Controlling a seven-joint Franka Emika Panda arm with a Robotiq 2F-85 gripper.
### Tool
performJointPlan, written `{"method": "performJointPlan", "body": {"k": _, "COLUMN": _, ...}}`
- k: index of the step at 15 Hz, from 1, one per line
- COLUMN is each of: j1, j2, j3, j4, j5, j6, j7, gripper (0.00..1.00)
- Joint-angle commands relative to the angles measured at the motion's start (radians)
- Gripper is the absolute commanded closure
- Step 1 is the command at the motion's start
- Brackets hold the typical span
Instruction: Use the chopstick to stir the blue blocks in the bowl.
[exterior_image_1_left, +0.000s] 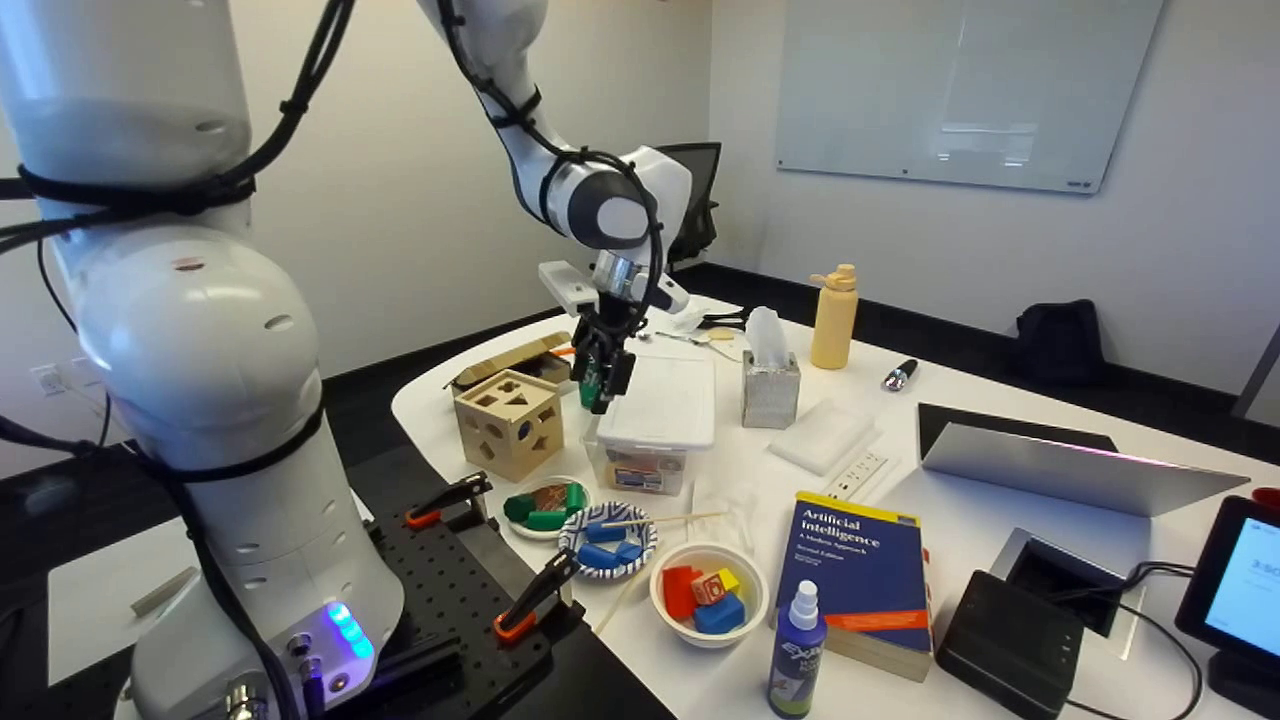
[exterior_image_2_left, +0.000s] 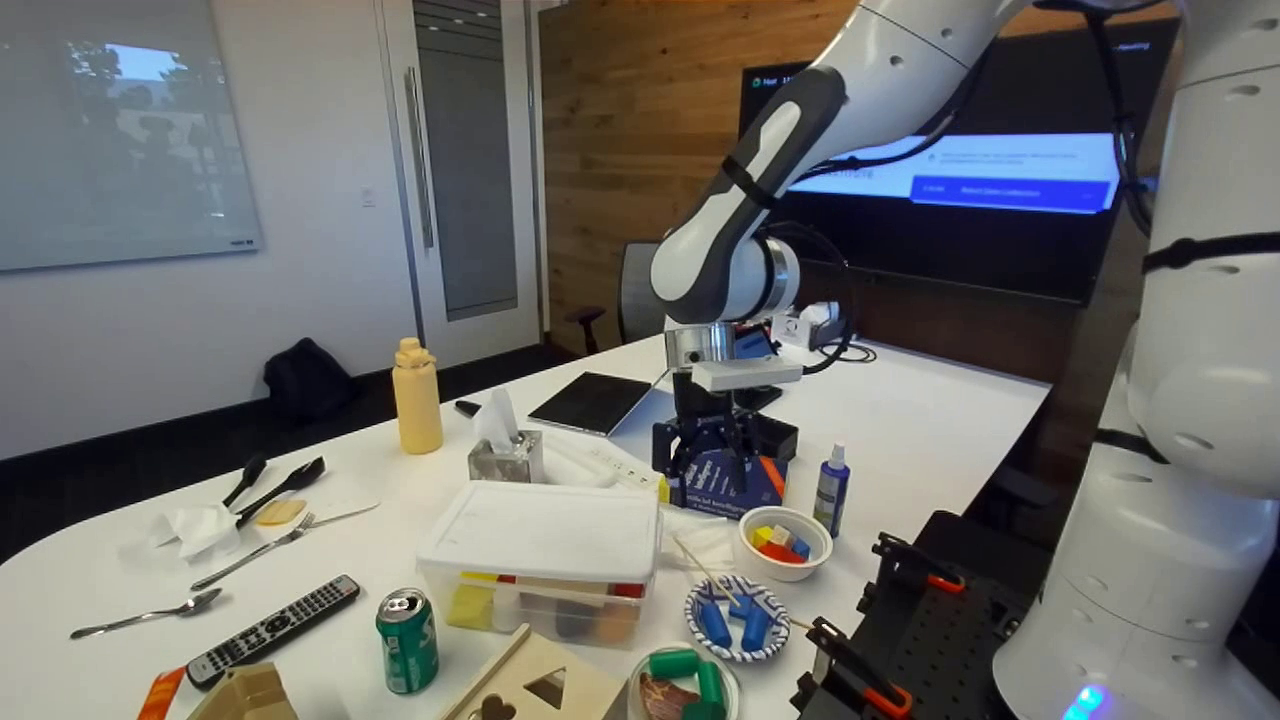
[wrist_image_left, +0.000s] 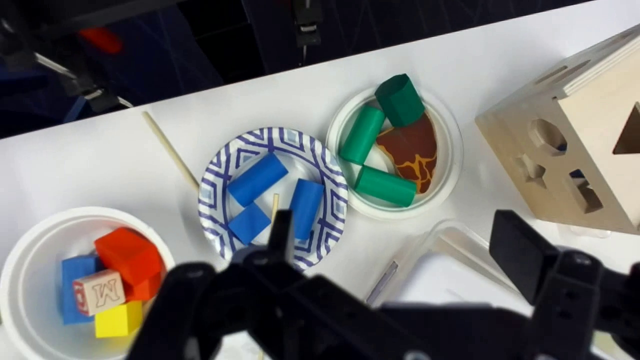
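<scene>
Before you stretches a large white table (exterior_image_2_left: 930, 425), your white-and-black jointed robot arm (exterior_image_2_left: 740, 215) reaching over it; the clear plastic storage box with a white lid (exterior_image_2_left: 540, 530) sits near the pale wooden shape-sorting cube (exterior_image_1_left: 510, 425); your black two-fingered gripper (wrist_image_left: 397, 237) hangs above the table, pointing down, its fingers (wrist_image_left: 282, 235) spread wide with nothing between them; the deep white round bowl (wrist_image_left: 30, 280) holds red blocks (wrist_image_left: 130, 255), a yellow block (wrist_image_left: 118, 320), a blue block (wrist_image_left: 75, 285) and a letter cube (wrist_image_left: 102, 292); the blue-and-white patterned round bowl (wrist_image_left: 272, 135) stands between that and the shallow white round dish (wrist_image_left: 452, 150) of green blocks (wrist_image_left: 362, 135); inside the patterned one you have three plain blue blocks (wrist_image_left: 257, 179); your thin pale wooden chopstick (wrist_image_left: 275, 206) crosses its rim, one end among those three, the other sticking out beyond; a second thin wooden stick (wrist_image_left: 170, 149) lies on the table, reaching to the same bowl's edge
</scene>
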Motion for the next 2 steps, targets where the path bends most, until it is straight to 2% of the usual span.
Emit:
{"method": "performJointPlan", "body": {"k": 1, "j1": 0.016, "j2": -0.140, "j3": 0.008, "j4": -0.105, "j5": -0.043, "j6": 0.042, "j7": 0.061, "gripper": 0.00}}
{"method": "performJointPlan", "body": {"k": 2, "j1": 0.015, "j2": -0.160, "j3": 0.009, "j4": -0.117, "j5": -0.036, "j6": 0.040, "j7": 0.048, "gripper": 0.00}}
